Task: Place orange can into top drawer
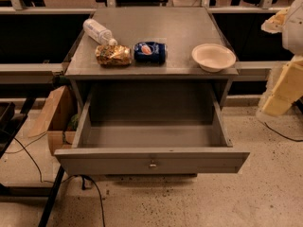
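Note:
The orange can (113,55) lies on its side on the grey cabinet top (170,27), near the front left edge. The top drawer (151,161) is pulled out wide open below it. Its inside shows nothing in it, and a small latch sits at the middle of its front panel. My gripper (283,90) is at the far right edge of the camera view, off to the right of the cabinet well above drawer height. It is well apart from the can and holds nothing that I can see.
A dark blue can (150,52) lies right beside the orange can. A white plastic bottle (98,31) lies behind them. A cream bowl (213,57) sits at the front right. A cardboard box (57,117) and cables (28,155) are on the floor at the left.

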### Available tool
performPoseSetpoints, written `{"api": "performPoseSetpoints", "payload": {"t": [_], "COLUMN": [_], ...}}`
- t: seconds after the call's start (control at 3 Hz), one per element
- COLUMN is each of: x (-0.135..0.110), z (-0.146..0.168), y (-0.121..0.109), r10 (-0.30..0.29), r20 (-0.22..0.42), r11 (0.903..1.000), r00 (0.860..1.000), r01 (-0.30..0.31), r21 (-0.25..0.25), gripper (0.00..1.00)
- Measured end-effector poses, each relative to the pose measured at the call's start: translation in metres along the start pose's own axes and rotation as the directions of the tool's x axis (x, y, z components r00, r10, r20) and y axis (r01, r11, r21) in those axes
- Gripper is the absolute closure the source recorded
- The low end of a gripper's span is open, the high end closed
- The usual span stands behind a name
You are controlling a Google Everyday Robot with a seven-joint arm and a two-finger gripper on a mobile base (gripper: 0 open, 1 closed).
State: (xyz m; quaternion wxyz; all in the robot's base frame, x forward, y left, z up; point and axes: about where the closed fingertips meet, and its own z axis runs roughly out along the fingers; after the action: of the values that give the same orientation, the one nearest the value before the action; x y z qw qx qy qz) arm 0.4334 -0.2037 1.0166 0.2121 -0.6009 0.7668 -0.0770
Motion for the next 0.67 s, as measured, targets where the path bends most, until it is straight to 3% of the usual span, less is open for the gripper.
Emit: {"api": "performPoseSetpoints", "payload": {"t": [0.67], "x": [-0.0059], "z": [-0.0037], "y": [-0.0052], "r10": [0.011], "r20": [0.032], "r11": [0.9999], "r00": [0.999], "r01": [-0.011], "r21": [0.008], "gripper": [0.00]}}
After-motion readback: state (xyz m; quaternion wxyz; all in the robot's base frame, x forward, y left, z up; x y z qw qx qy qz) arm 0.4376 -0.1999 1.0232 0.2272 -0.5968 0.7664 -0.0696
